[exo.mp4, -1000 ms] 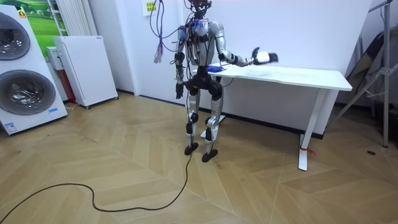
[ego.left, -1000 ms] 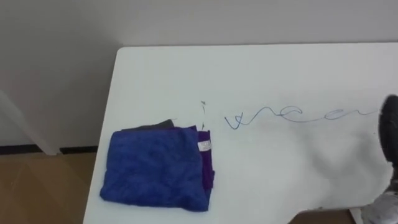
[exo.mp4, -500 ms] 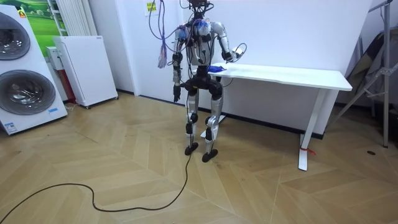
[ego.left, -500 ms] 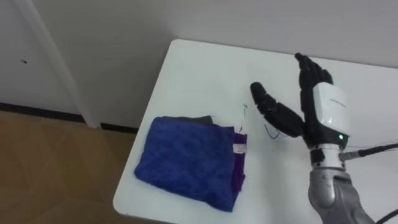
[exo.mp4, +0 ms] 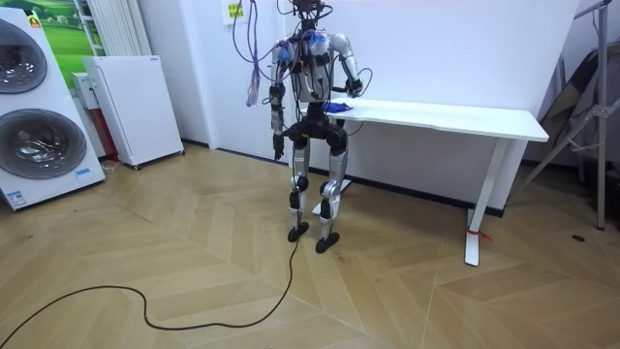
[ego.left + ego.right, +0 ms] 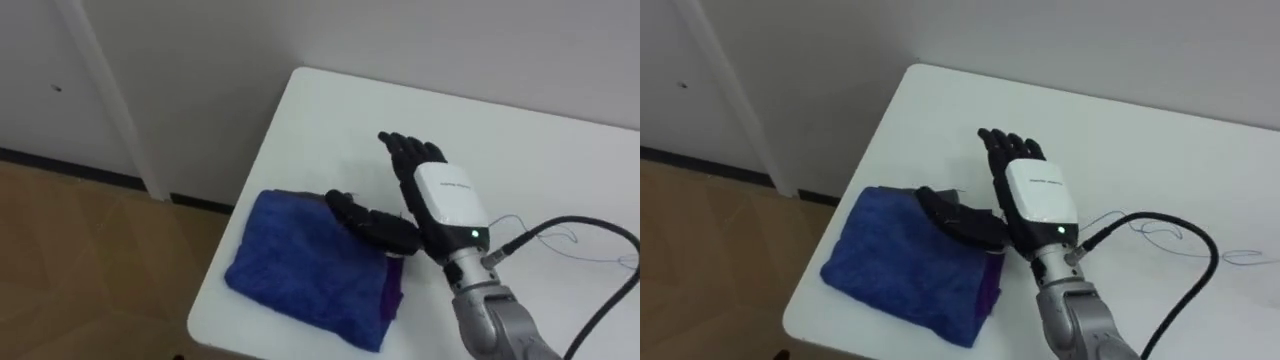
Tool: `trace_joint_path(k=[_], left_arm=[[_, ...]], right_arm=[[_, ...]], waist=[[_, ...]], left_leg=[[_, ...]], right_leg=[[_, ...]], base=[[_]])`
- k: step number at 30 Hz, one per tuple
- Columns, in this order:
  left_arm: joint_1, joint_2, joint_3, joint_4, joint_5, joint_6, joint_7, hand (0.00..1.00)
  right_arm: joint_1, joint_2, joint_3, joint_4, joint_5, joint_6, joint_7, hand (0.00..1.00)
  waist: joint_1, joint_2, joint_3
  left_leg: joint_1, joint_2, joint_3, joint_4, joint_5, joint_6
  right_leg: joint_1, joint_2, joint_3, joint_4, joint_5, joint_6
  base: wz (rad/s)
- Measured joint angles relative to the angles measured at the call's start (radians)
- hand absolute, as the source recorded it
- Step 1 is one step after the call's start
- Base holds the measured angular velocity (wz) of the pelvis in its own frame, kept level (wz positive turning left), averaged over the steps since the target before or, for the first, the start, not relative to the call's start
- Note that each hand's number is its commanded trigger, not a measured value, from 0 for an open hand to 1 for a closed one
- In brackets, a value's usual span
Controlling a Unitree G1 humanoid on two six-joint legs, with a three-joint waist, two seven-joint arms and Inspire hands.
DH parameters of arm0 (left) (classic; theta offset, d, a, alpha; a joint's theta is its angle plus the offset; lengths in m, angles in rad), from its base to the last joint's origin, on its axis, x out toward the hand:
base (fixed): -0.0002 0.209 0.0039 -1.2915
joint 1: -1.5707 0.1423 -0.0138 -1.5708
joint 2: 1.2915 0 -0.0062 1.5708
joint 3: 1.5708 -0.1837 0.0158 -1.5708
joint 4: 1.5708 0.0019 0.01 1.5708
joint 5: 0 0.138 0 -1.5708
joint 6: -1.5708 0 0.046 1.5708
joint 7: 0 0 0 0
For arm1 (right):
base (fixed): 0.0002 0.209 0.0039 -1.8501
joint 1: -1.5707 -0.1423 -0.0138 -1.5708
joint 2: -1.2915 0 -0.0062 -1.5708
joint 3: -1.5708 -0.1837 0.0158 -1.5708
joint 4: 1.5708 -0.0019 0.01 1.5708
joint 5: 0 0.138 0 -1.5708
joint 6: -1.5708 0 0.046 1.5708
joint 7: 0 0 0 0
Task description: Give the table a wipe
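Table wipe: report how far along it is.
Done: nothing wiped; the robot stands at the table end. In hand: the open right hand is above the folded blue cloth, thumb over its edge, no grip yet; the left hand hangs by its side. Left: grasp the cloth and wipe the pen scribble to the right of the hand.

A: What do we see around the white table (image 5: pixel 455 118)?
B: White wall (image 5: pixel 465 48) behind it, herringbone wood floor (image 5: pixel 194 281) beneath; toward the room view's left of it, a white cabinet (image 5: pixel 133 107) and 2 stacked washers (image 5: pixel 39 145).
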Motion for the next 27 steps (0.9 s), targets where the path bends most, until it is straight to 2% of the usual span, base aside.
trace_joint_path(k=[7,16,22,27], left_arm=[[0.005,0.002,-0.012,0.030,0.014,0.002,-0.010,0.00],[-0.003,0.001,-0.033,0.040,0.049,0.003,-0.010,0.00],[-0.008,0.001,-0.071,0.040,0.049,0.003,-0.017,0.00],[-0.022,-0.002,-0.105,0.039,0.048,0.003,-0.017,0.00]], right_arm=[[0.000,0.003,0.034,-0.004,-0.144,-0.011,0.004,0.00],[0.010,0.001,0.068,-0.036,-0.216,-0.021,0.003,0.00],[0.014,-0.001,0.126,-0.046,-0.205,-0.023,0.004,0.00],[0.028,-0.002,0.174,-0.046,-0.204,-0.042,0.004,0.00]], waist=[[0.007,-0.002,0.0010],[0.007,0.002,0.0010],[0.008,0.003,-0.0003],[0.008,0.009,-0.0047]], left_leg=[[-0.024,-0.003,-0.006,0.010,0.000,0.000],[-0.029,-0.002,-0.006,0.009,0.000,0.000],[-0.030,-0.001,-0.002,0.008,0.000,0.000],[-0.029,-0.001,0.000,0.007,0.000,0.000]], right_leg=[[-0.011,-0.002,-0.020,0.001,0.000,0.000],[-0.014,-0.004,-0.039,0.001,0.000,0.000],[-0.016,-0.005,-0.038,0.001,0.000,0.001],[-0.016,-0.004,-0.025,0.001,0.000,0.001]], base=[[0.06],[0.01],[-0.01],[0.00]])
